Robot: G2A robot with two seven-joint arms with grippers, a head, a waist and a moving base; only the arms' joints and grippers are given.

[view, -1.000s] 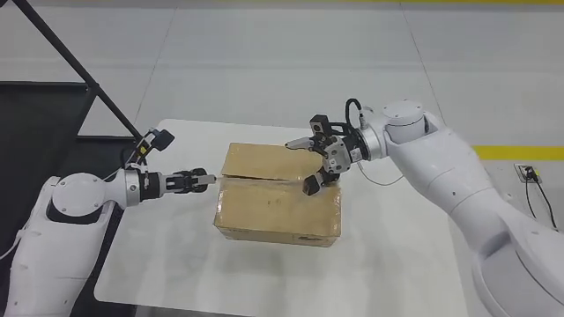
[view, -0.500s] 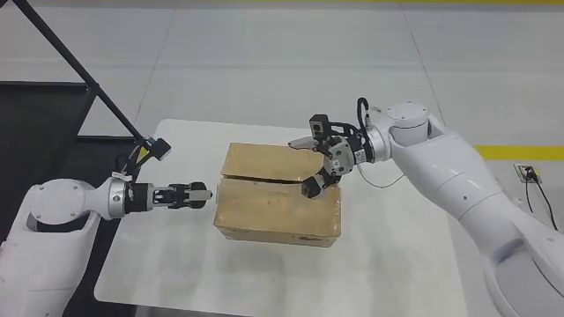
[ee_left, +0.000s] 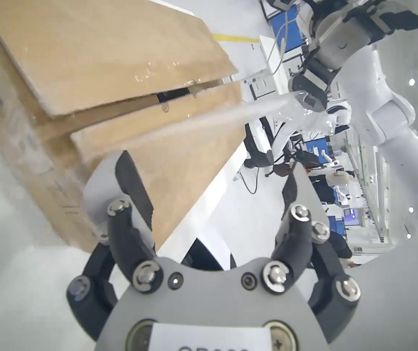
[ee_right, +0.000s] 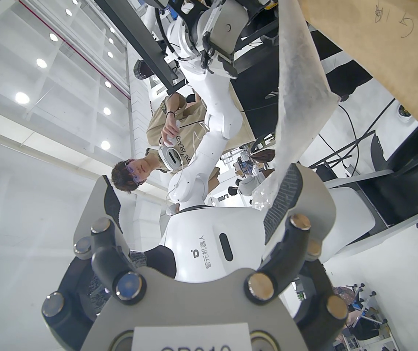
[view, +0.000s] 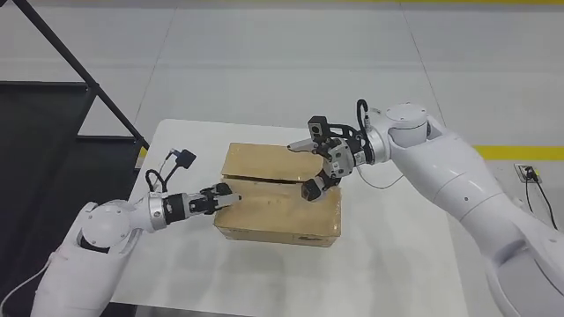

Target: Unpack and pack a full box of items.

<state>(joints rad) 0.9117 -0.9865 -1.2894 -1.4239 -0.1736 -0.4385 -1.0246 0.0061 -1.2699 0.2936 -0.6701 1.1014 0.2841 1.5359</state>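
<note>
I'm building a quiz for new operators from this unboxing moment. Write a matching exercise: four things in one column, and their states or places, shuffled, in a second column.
Things
1. cardboard box
2. tape strip
3. left gripper
4. right gripper

States or places
A. open, with the strip stuck to it
B. on the white table, top flaps slightly parted
C. open, free of tape, at one end of the box
D. peeled up, stretched through the air from the top seam

Pairs: 1-B; 2-D; 3-C; 4-A
</note>
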